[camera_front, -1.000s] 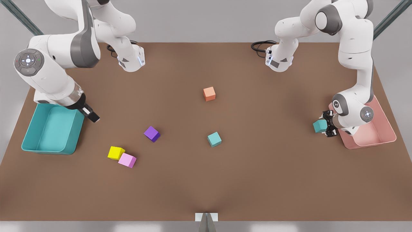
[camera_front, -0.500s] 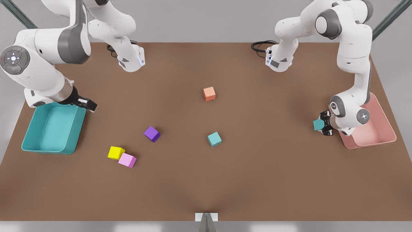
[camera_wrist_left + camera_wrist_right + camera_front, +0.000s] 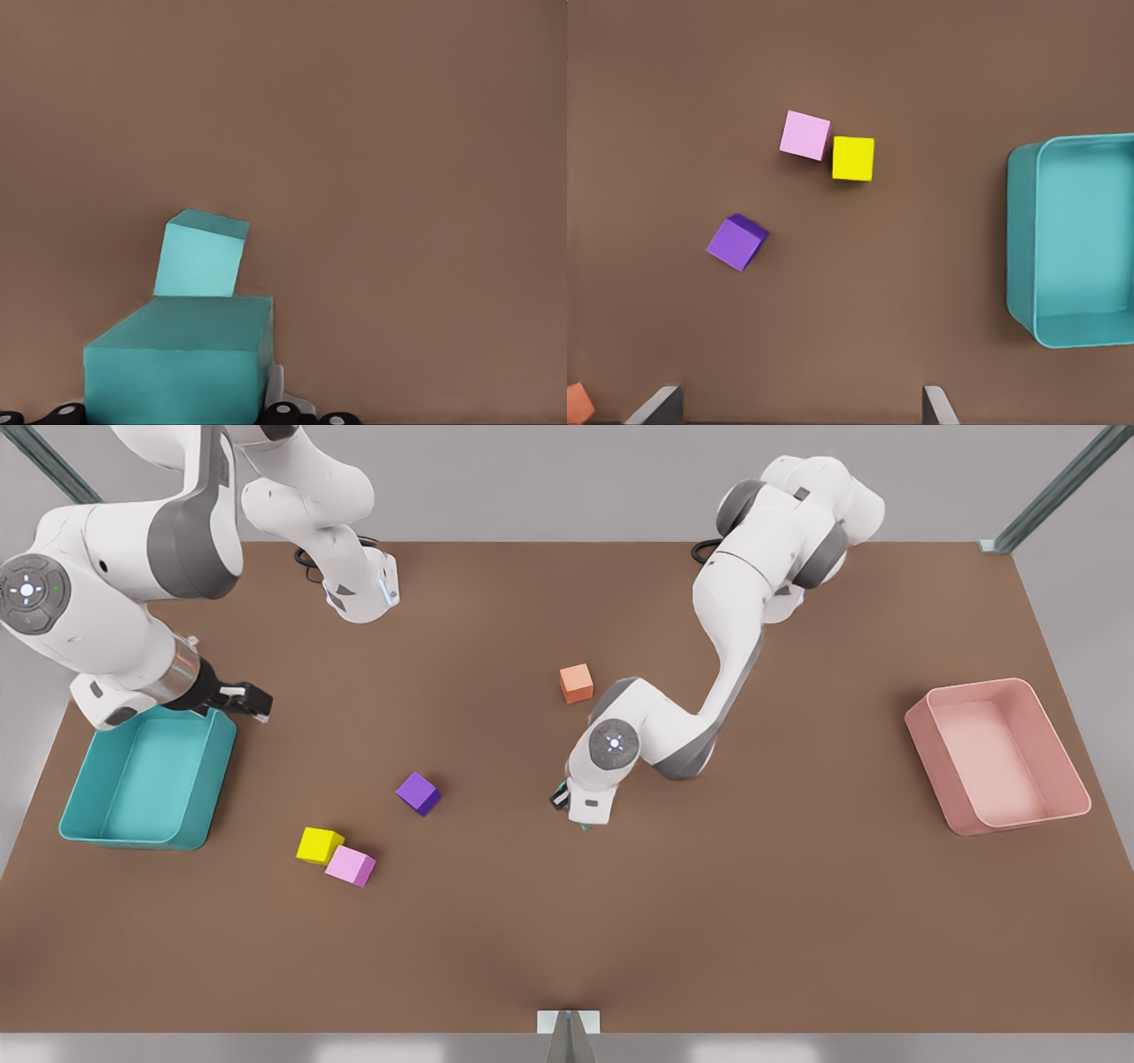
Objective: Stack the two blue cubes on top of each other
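Your left gripper [image 3: 580, 821] has swung from beside the pink bin [image 3: 1054, 815] to frame centre, clamped on one teal cube [image 3: 182, 359] above the other [image 3: 202, 257]. Right gripper [image 3: 252, 701], fingers spread, hovers by the teal bin [image 3: 199, 797].

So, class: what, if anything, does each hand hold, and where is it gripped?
The left hand grips one blue cube by its opposite sides above the other blue cube. The right hand holds nothing.

Held blue cube [image 3: 180, 359] (near) above second cube [image 3: 201, 255].
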Motion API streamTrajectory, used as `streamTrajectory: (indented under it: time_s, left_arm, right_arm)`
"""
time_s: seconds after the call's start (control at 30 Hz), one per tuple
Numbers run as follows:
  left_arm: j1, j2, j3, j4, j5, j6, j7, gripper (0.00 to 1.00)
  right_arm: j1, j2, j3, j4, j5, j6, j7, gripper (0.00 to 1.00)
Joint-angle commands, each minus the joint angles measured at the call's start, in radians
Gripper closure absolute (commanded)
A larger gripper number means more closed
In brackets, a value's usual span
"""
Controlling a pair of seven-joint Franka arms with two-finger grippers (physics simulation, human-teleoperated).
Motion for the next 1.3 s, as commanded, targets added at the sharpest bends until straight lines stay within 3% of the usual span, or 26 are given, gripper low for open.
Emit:
streamTrajectory:
  time_s: [0.0,0.23,0.93,0.97,1.0,1.27]
  left_arm:
    - [-0.008,0.015,0.001,0.010,0.011,-0.004,-0.140,0.57]
    - [0.018,0.015,-0.001,-0.041,0.023,-0.073,-0.134,0.57]
    - [0.024,0.052,-0.001,-0.062,0.063,0.053,-0.126,0.55]
    - [0.024,0.052,-0.001,-0.062,0.061,0.053,-0.125,0.43]
    - [0.025,0.052,-0.001,-0.062,0.061,0.053,-0.123,0.00]
    - [0.025,0.039,-0.002,-0.058,0.060,-0.015,-0.129,0.00]
  right_arm:
    - [0.004,0.000,0.000,0.000,0.010,-0.026,-0.158,0.00]
    - [0.002,0.001,-0.001,-0.001,0.036,-0.028,-0.158,0.00]
    - [0.005,0.018,0.006,-0.001,0.035,-0.026,-0.210,0.00]
    - [0.005,0.018,0.006,-0.001,0.035,-0.026,-0.210,0.00]
    - [0.005,0.018,0.006,-0.001,0.035,-0.026,-0.210,0.00]
    - [0.005,0.024,0.006,-0.001,0.035,-0.026,-0.210,0.00]
